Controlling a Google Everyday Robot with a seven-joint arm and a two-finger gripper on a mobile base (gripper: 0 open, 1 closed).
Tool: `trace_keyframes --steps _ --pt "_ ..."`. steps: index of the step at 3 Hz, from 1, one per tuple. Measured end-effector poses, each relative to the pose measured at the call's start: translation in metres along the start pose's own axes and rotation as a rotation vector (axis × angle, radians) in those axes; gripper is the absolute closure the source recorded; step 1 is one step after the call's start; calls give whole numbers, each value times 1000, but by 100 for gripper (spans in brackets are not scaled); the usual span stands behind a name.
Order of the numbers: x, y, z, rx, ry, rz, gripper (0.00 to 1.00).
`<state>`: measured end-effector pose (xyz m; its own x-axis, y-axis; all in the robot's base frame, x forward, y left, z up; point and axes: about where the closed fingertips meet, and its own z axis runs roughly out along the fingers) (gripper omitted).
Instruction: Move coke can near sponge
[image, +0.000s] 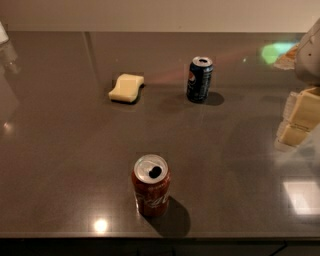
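The coke can (150, 186) is red with white script and an opened silver top. It stands upright near the front edge of the dark counter (65, 150), at the centre. The sponge (126, 87) is a pale yellow block lying flat at the back left of centre, well apart from the coke can. My gripper (296, 121) is at the right edge of the view, above the counter, partly cut off by the frame. It is far to the right of the coke can and holds nothing that I can see.
A dark blue Pepsi can (199, 79) stands upright at the back, right of the sponge. The counter's front edge runs just below the coke can. A wall (150, 15) borders the back. Light glare patches lie on the right of the counter.
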<state>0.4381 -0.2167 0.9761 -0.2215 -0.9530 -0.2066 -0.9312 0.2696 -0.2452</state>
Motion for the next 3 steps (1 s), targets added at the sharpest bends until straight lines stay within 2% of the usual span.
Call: trace_keyframes --steps 2,3 --pt "-5 0 1 -18 -21 -13 0" --pt "-24 9 7 -69 -73 -54 0"
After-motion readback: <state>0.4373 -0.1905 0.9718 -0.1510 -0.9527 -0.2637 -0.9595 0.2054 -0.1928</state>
